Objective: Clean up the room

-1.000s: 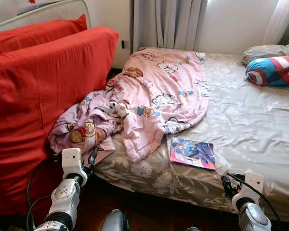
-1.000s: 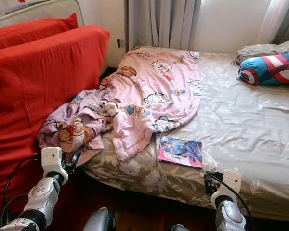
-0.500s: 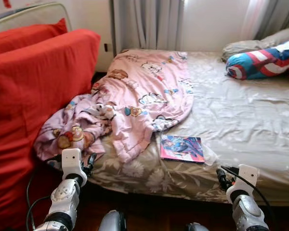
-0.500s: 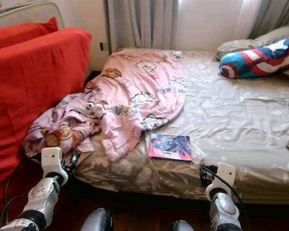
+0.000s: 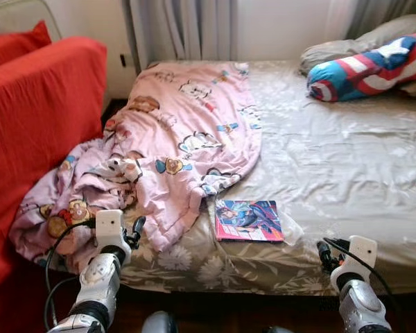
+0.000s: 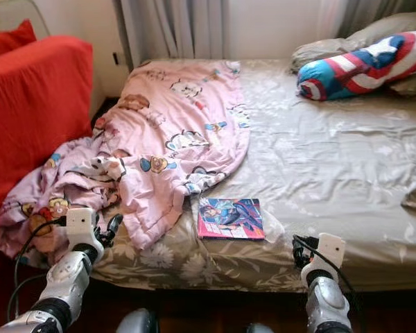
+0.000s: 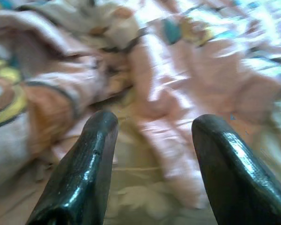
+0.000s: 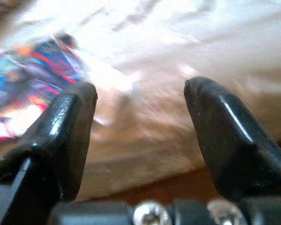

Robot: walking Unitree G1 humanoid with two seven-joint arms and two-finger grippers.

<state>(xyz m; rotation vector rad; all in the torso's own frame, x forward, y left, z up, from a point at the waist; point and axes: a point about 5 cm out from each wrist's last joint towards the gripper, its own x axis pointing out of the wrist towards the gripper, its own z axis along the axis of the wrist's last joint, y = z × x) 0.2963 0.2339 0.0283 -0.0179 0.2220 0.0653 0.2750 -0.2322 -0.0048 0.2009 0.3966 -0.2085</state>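
A crumpled pink cartoon blanket (image 5: 184, 132) lies over the left half of the bed and spills off its front left corner. A colourful comic book (image 5: 248, 220) lies flat on the beige sheet near the front edge. My left gripper (image 5: 134, 229) is held low at the hanging blanket corner, open with nothing between its fingers (image 7: 86, 164); the blanket (image 7: 187, 75) lies just beyond them. My right gripper (image 5: 324, 254) is low at the bed's front edge, right of the comic book (image 8: 23, 89), also open and empty.
A red sofa (image 5: 35, 111) stands close on the left of the bed (image 5: 347, 166). A blue, red and white cushion (image 5: 367, 66) and a grey pillow (image 5: 333, 52) lie at the back right. Grey curtains (image 5: 180, 28) hang behind. Dark floor runs under the bed's front edge.
The whole picture has slid left, so the camera has turned or moved right; less of the red sofa shows. Both grippers have moved a little and stay open.
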